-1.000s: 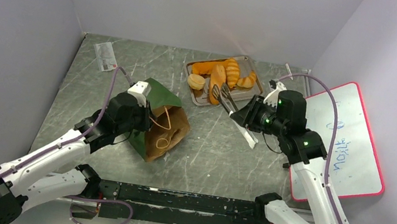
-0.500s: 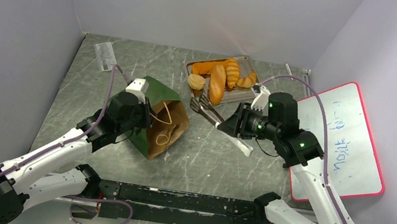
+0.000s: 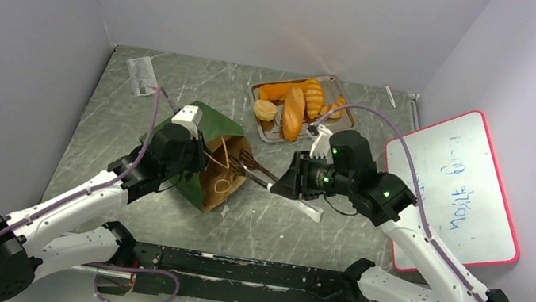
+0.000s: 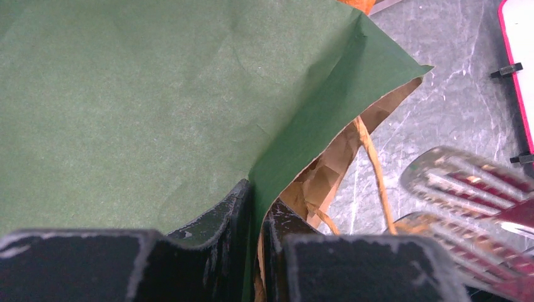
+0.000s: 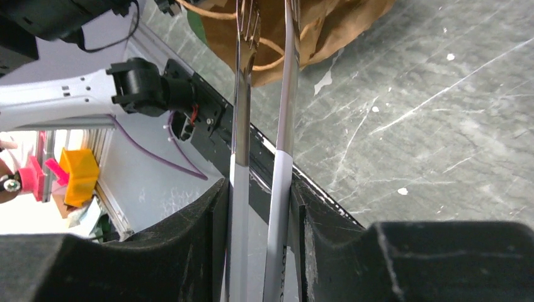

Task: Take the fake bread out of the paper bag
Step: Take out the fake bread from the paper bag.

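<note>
1. Right gripper point(image 3: 288, 184): has swung left from beside the tray point(image 3: 254, 91) to the bag point(image 3: 215, 131) mouth, carrying tongs point(image 3: 254, 169).
2. Right gripper, state: fingers pressed on both tongs arms. The blades stand slightly apart with nothing between them.
3. Left gripper point(image 3: 195, 158): fingers pinched together on the bag's upper rim, green paper between them. This probably props the mouth open and keeps the bag from sliding.
4. Bag: lying on its side on the table point(image 3: 278, 225), brown inside facing the right arm, cord handles point(image 3: 226, 169) across the opening.
5. Tongs tips: at the mouth, over the handles.
6. Bread point(image 3: 293, 111): several pieces piled on the tray, well behind the tongs.
7. Bread still in the bag: cannot tell, the interior is hidden.
</note>
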